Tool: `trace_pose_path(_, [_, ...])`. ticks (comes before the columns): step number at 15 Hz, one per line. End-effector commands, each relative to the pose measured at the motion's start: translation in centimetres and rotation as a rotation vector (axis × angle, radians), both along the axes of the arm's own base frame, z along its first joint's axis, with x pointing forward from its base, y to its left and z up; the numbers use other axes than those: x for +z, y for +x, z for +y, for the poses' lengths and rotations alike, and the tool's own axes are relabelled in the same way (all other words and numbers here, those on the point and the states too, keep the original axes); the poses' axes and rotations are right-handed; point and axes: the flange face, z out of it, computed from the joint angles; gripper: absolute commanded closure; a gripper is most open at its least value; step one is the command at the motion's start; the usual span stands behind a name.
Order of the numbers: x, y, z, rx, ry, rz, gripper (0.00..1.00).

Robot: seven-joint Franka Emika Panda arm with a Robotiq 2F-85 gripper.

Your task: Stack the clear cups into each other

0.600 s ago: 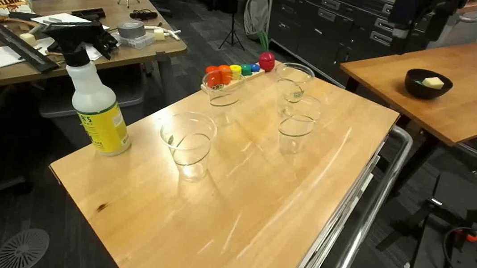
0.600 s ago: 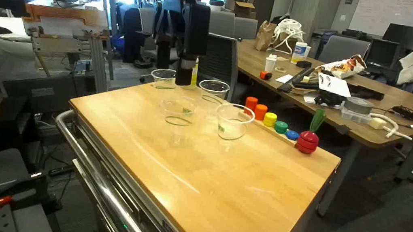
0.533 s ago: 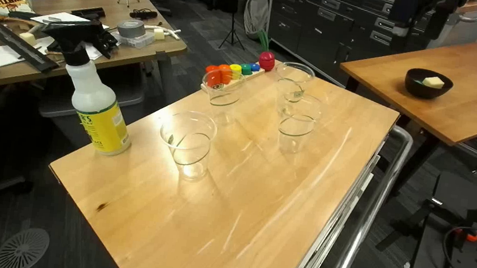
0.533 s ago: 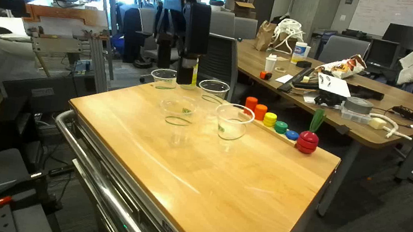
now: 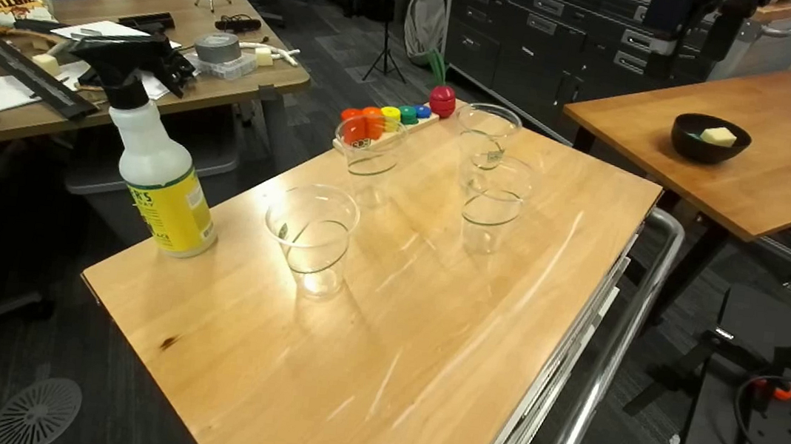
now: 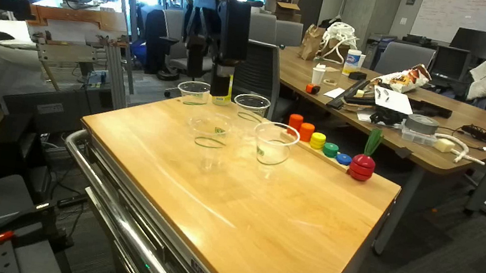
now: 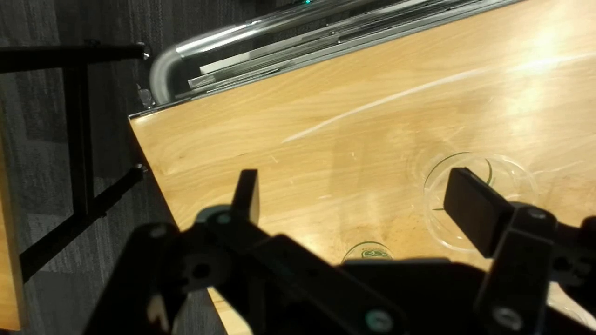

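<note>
Currently hangs above the wooden tabletop (image 7: pixel 302 177) with the gripper (image 7: pixel 356 197) spread wide; grips nothing between the black fingers (image 7: pixel 472 207), held well apart with wood grain visible through the gap; in both exterior views, has four clear cups (image 6: pixel 274 146) on the wood, all upright, mouths up, standing separately; in an exterior view, has the frontmost cup (image 5: pixel 315 243) right of the yellow-labelled spray bottle (image 5: pixel 160 165), the left rear cup (image 5: pixel 372 163) in front of the row of coloured blocks (image 5: pixel 391 113), and the right front cup (image 5: pixel 493 203) partly overlapping the right rear cup (image 5: pixel 481 139) in the line of sight; in the wrist view, covers part of one cup (image 7: pixel 517 180) with a finger and hides most of another cup (image 7: pixel 372 252) behind the gripper; in an exterior view, also takes in a red toy radish (image 5: pixel 442 102) at the end of the row, a metal handle (image 5: pixel 620 344) along the tabletop's edge, and, on a second table (image 5: pixel 787 118), a black bowl (image 5: pixel 705 154) with a pale block (image 5: pixel 718 136) inside.
</note>
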Motion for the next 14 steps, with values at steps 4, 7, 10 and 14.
trace_pose_path(4, [-0.3,4.4,-1.2,-0.022,-0.005,-0.037,0.0])
trace_pose_path(7, [-1.5,7.4,-1.9,-0.029,0.003,-0.071,0.0])
trace_pose_path(10, [-3.9,10.2,-2.9,-0.037,0.015,-0.065,0.0])
trace_pose_path(14, [-7.8,13.2,-4.3,-0.083,0.035,-0.063,0.0])
